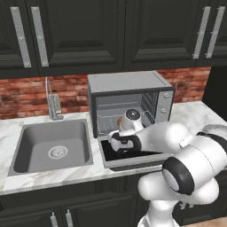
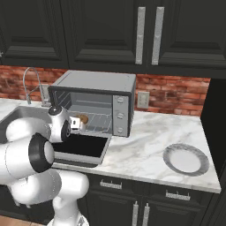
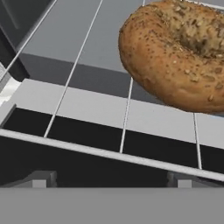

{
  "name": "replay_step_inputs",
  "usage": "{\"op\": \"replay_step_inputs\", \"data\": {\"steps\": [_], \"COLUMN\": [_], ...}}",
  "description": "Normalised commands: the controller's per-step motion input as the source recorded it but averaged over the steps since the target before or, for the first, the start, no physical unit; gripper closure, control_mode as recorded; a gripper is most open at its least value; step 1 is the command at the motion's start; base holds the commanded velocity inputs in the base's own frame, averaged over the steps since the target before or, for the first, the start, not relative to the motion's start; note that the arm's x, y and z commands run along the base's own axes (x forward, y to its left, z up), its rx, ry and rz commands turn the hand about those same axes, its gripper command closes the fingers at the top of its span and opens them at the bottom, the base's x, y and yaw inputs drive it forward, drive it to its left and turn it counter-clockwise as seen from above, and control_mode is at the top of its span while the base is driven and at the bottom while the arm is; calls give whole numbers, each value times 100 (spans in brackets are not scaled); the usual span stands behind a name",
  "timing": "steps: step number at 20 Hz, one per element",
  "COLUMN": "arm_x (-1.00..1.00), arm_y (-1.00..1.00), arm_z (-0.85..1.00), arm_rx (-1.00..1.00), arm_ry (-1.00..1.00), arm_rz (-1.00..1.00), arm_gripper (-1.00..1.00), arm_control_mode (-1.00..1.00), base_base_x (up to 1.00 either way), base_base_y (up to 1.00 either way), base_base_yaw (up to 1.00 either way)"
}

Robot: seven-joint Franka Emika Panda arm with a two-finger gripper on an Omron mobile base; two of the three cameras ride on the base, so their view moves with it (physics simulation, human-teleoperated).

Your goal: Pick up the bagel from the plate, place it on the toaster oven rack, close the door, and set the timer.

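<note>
Cabinets (image 1: 111,31): black panelled doors above with long pale bar handles; a matching row runs below the counter.
Wall (image 2: 176,93): red brick with pale mortar, carrying a white outlet (image 2: 142,100) beside the oven.
Counter (image 2: 145,141): white marble with grey veining, smooth and flat.
Sink (image 1: 51,146): grey rectangular basin with round drain, set into the counter left of the oven; thin grey faucet (image 1: 52,104) behind it.
Oven (image 1: 128,104): grey metal box, three round knobs on its right panel.
Door (image 2: 81,148): folded down flat, dark glass in a grey frame, under the arm.
Plate (image 2: 186,159): round, pale grey, ridged rim, on the counter well to the oven's right.
Rack (image 3: 109,113): thin silver wires over a grey floor.
Bagel (image 3: 175,52): golden brown, seeded, rounded, lying on the rack inside the cavity.
Gripper (image 1: 119,133): at the oven mouth; fingers apart and released, near the bagel.
</note>
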Motion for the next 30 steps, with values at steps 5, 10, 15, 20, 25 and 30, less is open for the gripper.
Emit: {"op": "replay_step_inputs", "data": {"steps": [5, 10, 15, 20, 25, 30], "arm_x": [65, 60, 35, -84, -100, -100], "arm_y": [18, 16, 9, 0, 0, 0], "arm_z": [0, 11, 35, 61, 90, 98], "arm_rx": [0, 0, 0, 0, 0, 0], "arm_ry": [0, 0, 0, -4, -1, 4], "arm_rz": [-2, -3, -2, 0, 3, 6], "arm_gripper": [-100, -100, -100, -100, -100, -100], "arm_control_mode": [-100, -100, -100, -100, -100, -100], "base_base_x": [0, 0, 0, 0, 0, 0], "base_base_y": [0, 0, 0, 0, 0, 0], "base_base_yaw": [0, 0, 0, 0, 0, 0]}}
